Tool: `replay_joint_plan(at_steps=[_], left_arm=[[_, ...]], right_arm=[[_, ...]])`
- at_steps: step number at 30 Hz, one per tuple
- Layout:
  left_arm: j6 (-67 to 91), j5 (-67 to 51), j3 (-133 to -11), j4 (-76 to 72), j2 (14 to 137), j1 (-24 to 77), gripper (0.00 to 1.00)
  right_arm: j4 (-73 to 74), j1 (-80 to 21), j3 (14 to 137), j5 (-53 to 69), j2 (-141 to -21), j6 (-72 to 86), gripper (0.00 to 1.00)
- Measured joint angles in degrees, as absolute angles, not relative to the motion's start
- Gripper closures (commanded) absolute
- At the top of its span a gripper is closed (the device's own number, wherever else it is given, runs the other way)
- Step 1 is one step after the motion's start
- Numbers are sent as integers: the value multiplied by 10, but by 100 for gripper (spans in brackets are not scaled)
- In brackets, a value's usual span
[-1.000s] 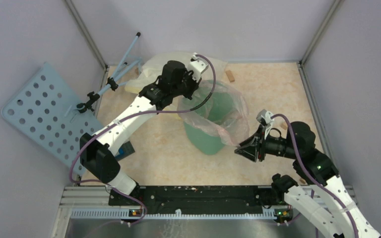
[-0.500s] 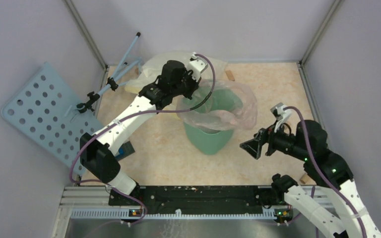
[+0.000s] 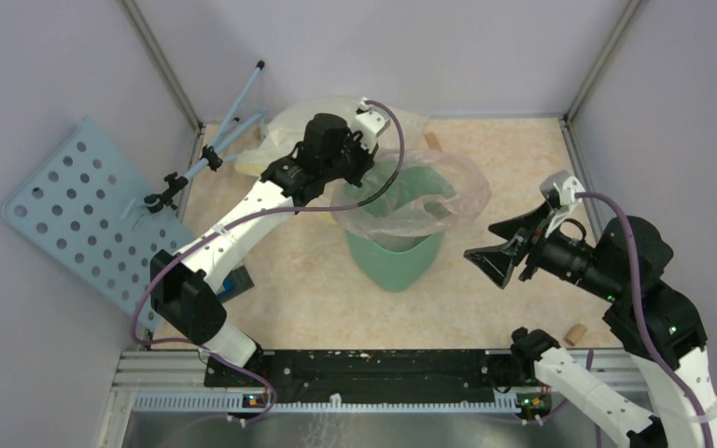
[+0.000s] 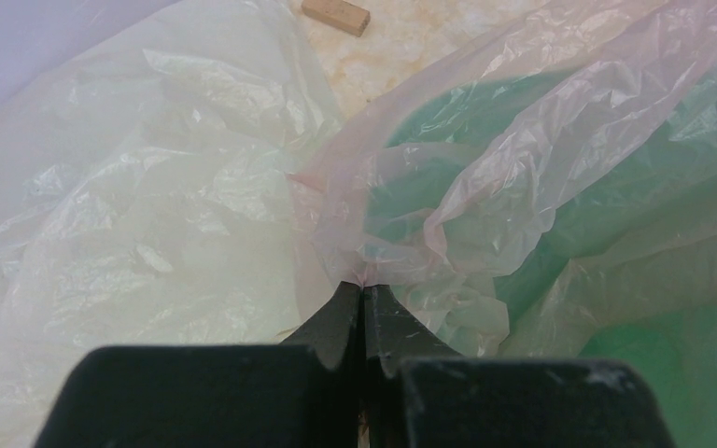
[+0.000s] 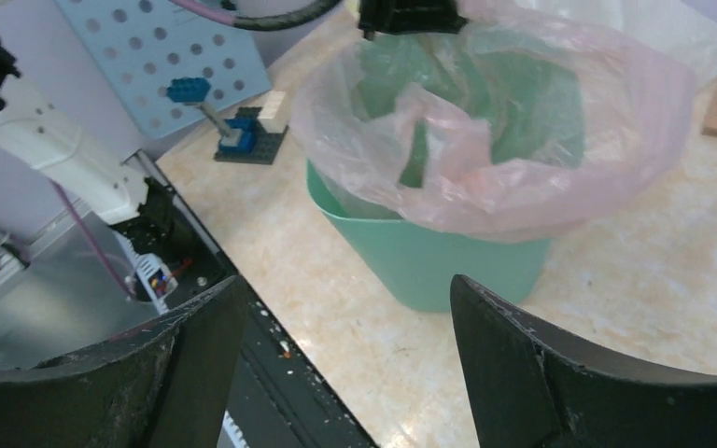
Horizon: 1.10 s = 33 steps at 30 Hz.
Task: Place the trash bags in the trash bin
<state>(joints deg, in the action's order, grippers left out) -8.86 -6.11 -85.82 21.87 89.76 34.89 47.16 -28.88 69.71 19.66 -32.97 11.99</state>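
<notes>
Beige marbled bench (image 3: 523,168) carries one mint-green trash bin (image 3: 392,261) near its middle. One pink trash bag (image 3: 448,201) is draped over the bin's rim, partly inside. One yellowish bag (image 4: 149,187) lies behind. Only the left wrist view shows the left gripper (image 4: 364,299) clenched on the pink bag's edge. The right gripper (image 5: 347,289) hangs spread wide and empty, right of the bin.

The left arm (image 3: 243,219) and right arm (image 3: 649,280) share white link shells, black joint housings and thin purple cables (image 3: 400,149). Each wrist carries a white bracket (image 3: 560,189). The right gripper (image 5: 341,285) has broad, scuffed matte-black fingers (image 5: 560,373).
</notes>
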Motion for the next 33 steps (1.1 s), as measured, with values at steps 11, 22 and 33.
replay_joint_plan(at_steps=[11, 22, 33], left_arm=[[-82, -64, -858, 219, 897, 349, 100], [-81, -76, -858, 219, 897, 347, 100], [-81, -84, -858, 218, 897, 346, 100]], right_arm=[[459, -289, 841, 254, -510, 11, 31], [506, -307, 940, 224, -665, -106, 42], [547, -336, 972, 221, -744, -236, 41]])
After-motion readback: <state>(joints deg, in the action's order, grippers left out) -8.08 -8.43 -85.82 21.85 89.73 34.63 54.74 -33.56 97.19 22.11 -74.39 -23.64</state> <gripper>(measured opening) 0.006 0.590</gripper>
